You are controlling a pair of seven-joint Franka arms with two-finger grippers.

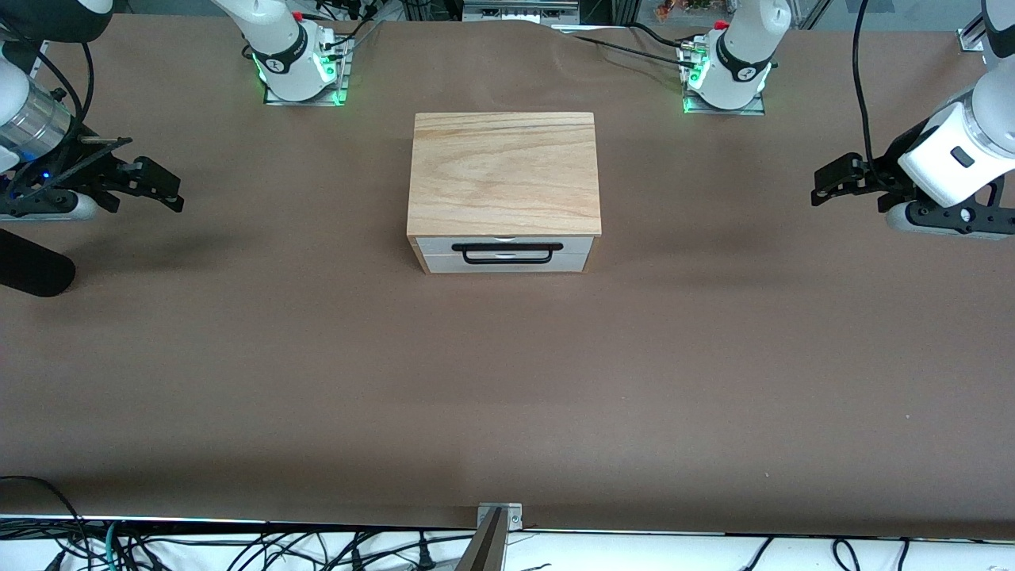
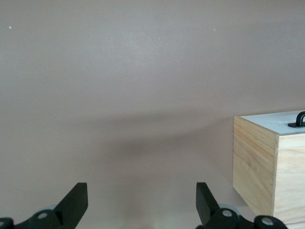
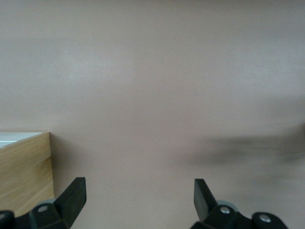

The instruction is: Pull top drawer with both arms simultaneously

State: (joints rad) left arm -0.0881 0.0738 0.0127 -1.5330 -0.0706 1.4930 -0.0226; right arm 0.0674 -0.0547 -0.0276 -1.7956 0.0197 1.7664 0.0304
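The wooden cabinet [image 1: 503, 170] stands in the middle of the table. Its top drawer [image 1: 444, 245] is shut, flush with the cabinet, with a white front and a black loop handle [image 1: 507, 252] that faces the front camera. My left gripper [image 1: 826, 184] is open and empty above the table at the left arm's end, well apart from the cabinet. My right gripper [image 1: 166, 190] is open and empty at the right arm's end, equally far off. The left wrist view shows its gripper [image 2: 141, 198], the cabinet's side [image 2: 255, 162] and the handle's end [image 2: 299, 119]. The right wrist view shows its gripper [image 3: 138, 195] and the cabinet's corner [image 3: 24, 167].
A second white drawer front [image 1: 444, 264] sits under the top one. The brown table cover [image 1: 507, 381] spreads around the cabinet. A black rounded object [image 1: 32, 274] lies at the table's edge under the right arm. Cables and a metal bracket [image 1: 499, 515] line the near edge.
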